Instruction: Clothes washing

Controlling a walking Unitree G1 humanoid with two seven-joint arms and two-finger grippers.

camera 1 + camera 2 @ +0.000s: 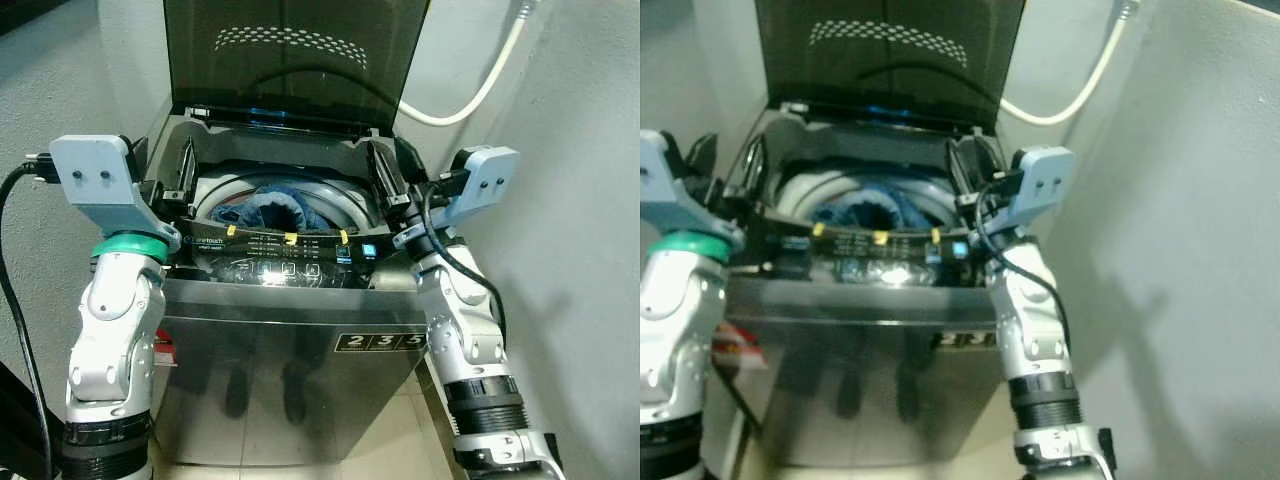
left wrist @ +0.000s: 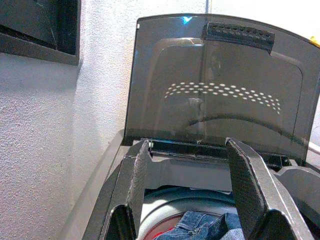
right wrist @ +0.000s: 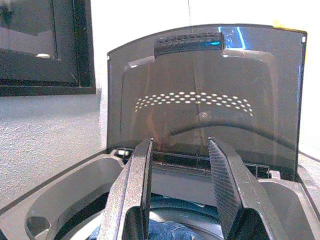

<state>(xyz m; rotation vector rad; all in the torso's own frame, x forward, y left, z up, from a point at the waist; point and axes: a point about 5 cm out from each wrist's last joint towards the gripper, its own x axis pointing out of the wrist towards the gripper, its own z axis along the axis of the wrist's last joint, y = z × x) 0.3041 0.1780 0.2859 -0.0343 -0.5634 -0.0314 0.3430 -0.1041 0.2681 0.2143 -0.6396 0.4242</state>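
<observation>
Left gripper (image 2: 192, 190) at drum's left rim, fingers spread, empty. Blue clothes (image 1: 278, 211) already inside washing machine (image 1: 290, 320), lid (image 1: 295, 55) up. Right gripper (image 3: 181, 192) likewise spread, empty. Closing lid, starting cycle probably left.

We see a silver-grey washing machine (image 1: 290, 390) with a dark smoky lid (image 1: 300, 60) that bears a curved band of pale dots. Its black control panel (image 1: 285, 245) carries three small yellow marks, and a black label with pale numbers (image 1: 380, 342) sits on the front. Blue denim clothes (image 1: 275, 210) lie in the pale drum, with a bit of red beside them in our left wrist view. Our arms are silver, with light grey wrist blocks; the left one (image 1: 115, 330) has a green ring. The hose (image 1: 480, 90) is cream, the walls (image 1: 580, 200) whitish.
</observation>
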